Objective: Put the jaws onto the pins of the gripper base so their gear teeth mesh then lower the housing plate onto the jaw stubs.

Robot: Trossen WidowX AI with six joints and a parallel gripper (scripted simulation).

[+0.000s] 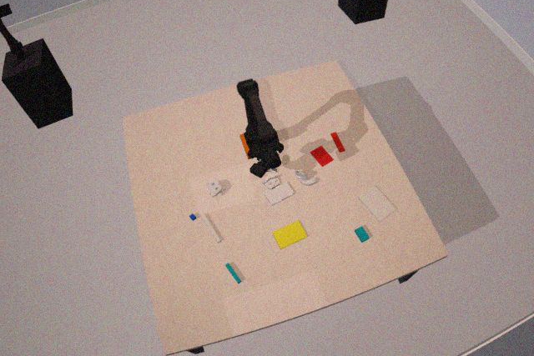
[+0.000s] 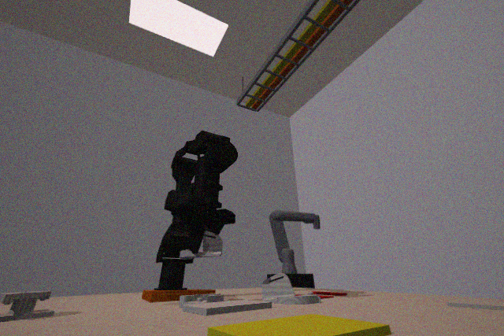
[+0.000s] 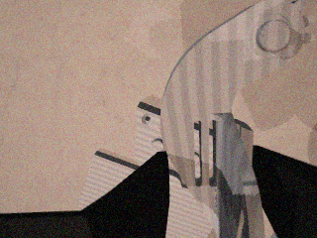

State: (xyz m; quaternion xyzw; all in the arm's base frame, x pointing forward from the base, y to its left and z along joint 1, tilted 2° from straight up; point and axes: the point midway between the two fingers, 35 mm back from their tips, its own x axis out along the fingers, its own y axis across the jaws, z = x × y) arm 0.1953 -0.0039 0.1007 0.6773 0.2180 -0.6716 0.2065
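My gripper [image 1: 268, 167] [image 2: 196, 248] [image 3: 206, 158] is shut on one pale jaw [image 2: 212, 245] [image 3: 185, 106], whose curved arm has a round ring at its far end in the wrist view. The held jaw hangs above the table, over the back of the white gripper base [image 1: 280, 194] [image 2: 227, 306] [image 3: 111, 174]. One pin shows on the base's raised part in the wrist view; the jaw and a finger hide the rest. The other jaw [image 1: 309, 179] [image 2: 279, 289] lies on the table beside the base. A small white part with holes [image 1: 214, 188] [image 2: 24, 304], seemingly the housing plate, stands on the opposite side.
A yellow plate [image 1: 289, 234] [image 2: 298, 326] lies in front of the base. Red blocks [image 1: 321, 156] [image 1: 337, 142] lie beyond the loose jaw. Teal blocks [image 1: 233, 273] [image 1: 361, 233], a blue cube [image 1: 193, 217], a pale bar [image 1: 211, 228] and a thin pale plate [image 1: 377, 203] are farther out.
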